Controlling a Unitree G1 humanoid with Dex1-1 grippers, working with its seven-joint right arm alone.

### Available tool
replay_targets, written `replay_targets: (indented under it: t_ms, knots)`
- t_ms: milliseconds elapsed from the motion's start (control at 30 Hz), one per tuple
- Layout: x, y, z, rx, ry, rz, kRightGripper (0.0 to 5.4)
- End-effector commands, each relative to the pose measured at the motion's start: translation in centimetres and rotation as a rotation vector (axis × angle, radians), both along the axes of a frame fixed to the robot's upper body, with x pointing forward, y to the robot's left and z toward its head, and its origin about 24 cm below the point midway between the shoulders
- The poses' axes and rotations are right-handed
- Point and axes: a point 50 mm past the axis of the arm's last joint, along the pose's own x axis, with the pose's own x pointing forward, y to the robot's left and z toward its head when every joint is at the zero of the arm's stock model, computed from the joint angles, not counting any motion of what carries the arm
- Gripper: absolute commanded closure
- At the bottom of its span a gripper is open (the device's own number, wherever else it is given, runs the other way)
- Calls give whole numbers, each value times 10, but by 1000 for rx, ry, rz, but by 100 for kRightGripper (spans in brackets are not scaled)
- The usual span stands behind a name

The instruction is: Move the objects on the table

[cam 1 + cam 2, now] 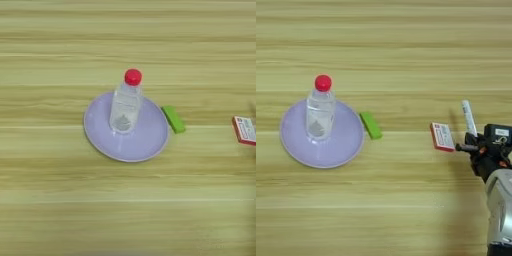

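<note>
Claw (465, 147): at the right of the scene, on the end of the silver forearm (500, 200) that enters from the bottom right. Its black fingers point left toward the box. They are closed; the pen appears clamped in them.
Box (442, 136): landmark for all places below. Flat, red-and-white, lying on the table just left of the claw tip. Touching or a hair apart: cannot tell. Despite its nearness, the pen is the item the claw is addressing.
Pen (469, 117): white, lying flat just right of the box and slightly farther back, beside the claw housing. Its lower end is hidden behind the claw. It appears gripped, not loose.
Block (371, 125): green, well left of the box, flat on the wood, just beside the plate's right rim, off the plate.
Plate (293, 145): lilac, round, farthest left of the box. Serves as a base for the bottle.
Bottle (320, 110): clear, red cap, upright on the plate, far from the claw's reach line.
Table (396, 45): light wood grain, bearing all items.
Judgement: the upright bottle is the one tip-prone item; the flat box offers little edge to grip.
</note>
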Motion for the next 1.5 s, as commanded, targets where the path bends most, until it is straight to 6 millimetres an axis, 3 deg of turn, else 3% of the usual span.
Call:
replay_targets:
  t_ms: [33, 400, 867, 1500]
  knots:
    - [12, -12, 31, -91, -100, 6, 465]
    - [14, -14, 15, -61, -61, 7, 465]
    - [19, 4, -12, -11, 11, 74, 465]
    - [37, 70, -34, 73, 30, 269, 465]
